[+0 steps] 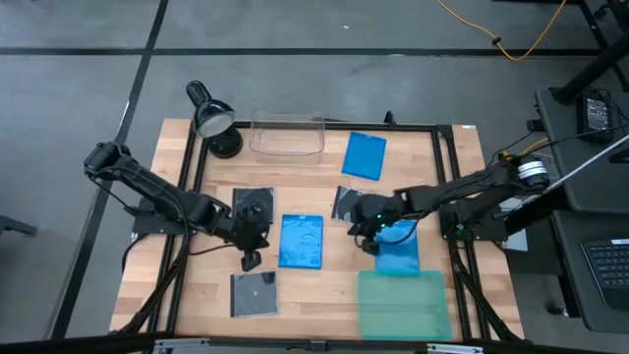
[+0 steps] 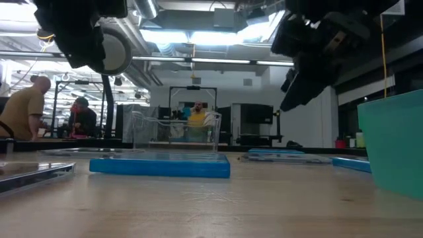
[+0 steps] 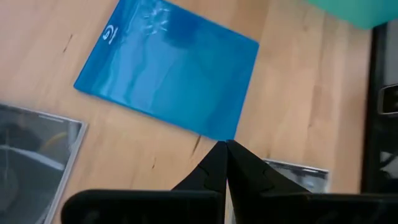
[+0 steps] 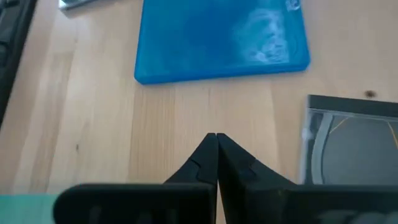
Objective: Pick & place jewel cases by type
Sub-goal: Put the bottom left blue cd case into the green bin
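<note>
Six thin flat cases lie on the wooden table. Three are taller, translucent blue: one (image 1: 365, 155) near the back edge, slightly turned; one (image 1: 301, 241) flat in the middle, its long side running front to back; one (image 1: 398, 248) to the right of it — partly under an arm, its near end touching the green tray. Three are smaller, square, clear and dark grey: one (image 1: 253, 204) left of the middle blue case, one (image 1: 346, 204) right of it, one (image 1: 254, 294) near the front edge, lying flat and alone.
</note>
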Robot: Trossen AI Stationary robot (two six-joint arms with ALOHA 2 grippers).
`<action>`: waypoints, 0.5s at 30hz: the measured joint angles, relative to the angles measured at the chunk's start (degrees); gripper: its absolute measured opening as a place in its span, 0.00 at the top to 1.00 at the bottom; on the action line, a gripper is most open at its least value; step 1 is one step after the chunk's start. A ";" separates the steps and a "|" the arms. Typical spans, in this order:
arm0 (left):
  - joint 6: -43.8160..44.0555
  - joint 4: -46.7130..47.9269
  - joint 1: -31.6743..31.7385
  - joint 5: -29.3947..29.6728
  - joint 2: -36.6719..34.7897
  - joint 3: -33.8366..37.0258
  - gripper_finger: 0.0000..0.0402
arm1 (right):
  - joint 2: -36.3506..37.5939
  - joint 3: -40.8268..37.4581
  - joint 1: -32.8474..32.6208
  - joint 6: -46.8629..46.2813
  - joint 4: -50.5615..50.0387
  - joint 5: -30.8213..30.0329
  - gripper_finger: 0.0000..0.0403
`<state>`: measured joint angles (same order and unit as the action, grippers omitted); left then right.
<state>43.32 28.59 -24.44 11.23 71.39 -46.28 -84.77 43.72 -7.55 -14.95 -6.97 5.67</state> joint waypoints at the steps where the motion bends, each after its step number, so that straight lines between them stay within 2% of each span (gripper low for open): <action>1: 0.12 0.01 -0.43 0.75 0.65 0.00 0.99 | -1.42 0.89 -0.25 0.15 -0.05 0.00 0.99; 9: 2.15 0.56 -1.54 2.42 6.81 0.00 0.99 | -13.60 9.36 -0.64 0.17 -0.41 -0.75 0.99; 15: 7.18 2.30 -1.40 4.74 10.95 0.00 0.99 | -21.00 13.85 -0.64 0.41 -3.83 -1.55 0.99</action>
<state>50.50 30.89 -25.84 15.98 82.34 -46.28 -105.77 57.57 -8.19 -14.55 -10.80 4.13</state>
